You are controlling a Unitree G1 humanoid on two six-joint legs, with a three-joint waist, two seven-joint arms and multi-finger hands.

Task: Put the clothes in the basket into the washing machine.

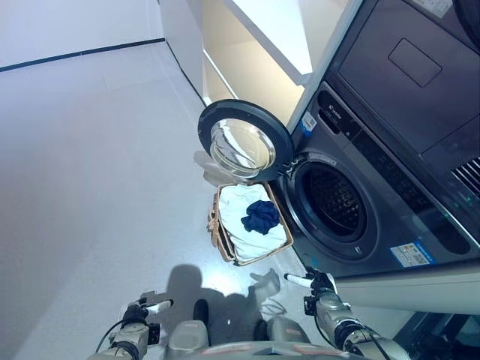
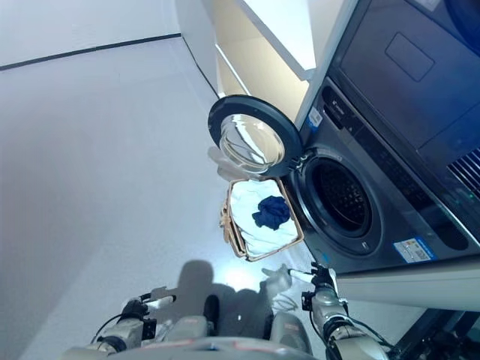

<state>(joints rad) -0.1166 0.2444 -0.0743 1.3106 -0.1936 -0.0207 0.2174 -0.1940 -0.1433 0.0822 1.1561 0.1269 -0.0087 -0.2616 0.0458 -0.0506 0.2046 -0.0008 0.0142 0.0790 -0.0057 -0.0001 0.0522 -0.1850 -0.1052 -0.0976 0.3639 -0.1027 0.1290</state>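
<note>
The left hand (image 1: 141, 309) shows low at the left edge of the scene, above the pale floor (image 1: 90, 165), its fingers loosely extended and grasping nothing. The left eye view shows more floor to its left than the right eye view does, while the right eye view shows the hand at about the same height.

Towards the middle, a woven basket (image 1: 220, 234) sits on the floor just in front of the washing machine (image 1: 390, 172). Its long axis runs from the round door (image 1: 244, 142) down towards the robot. White clothes (image 1: 238, 214) fill it, with a dark blue garment (image 1: 261, 216) bunched on top near its centre. The door hangs open over the basket's far end, leaving that end in view, and the door's shadow shows on the floor beside it.

Right of the basket, the drum opening (image 1: 335, 201) faces the basket, dark inside. The right hand (image 1: 311, 281) is low beside the machine's front, relaxed and grasping nothing, one white-tipped finger pointing left towards the basket.
</note>
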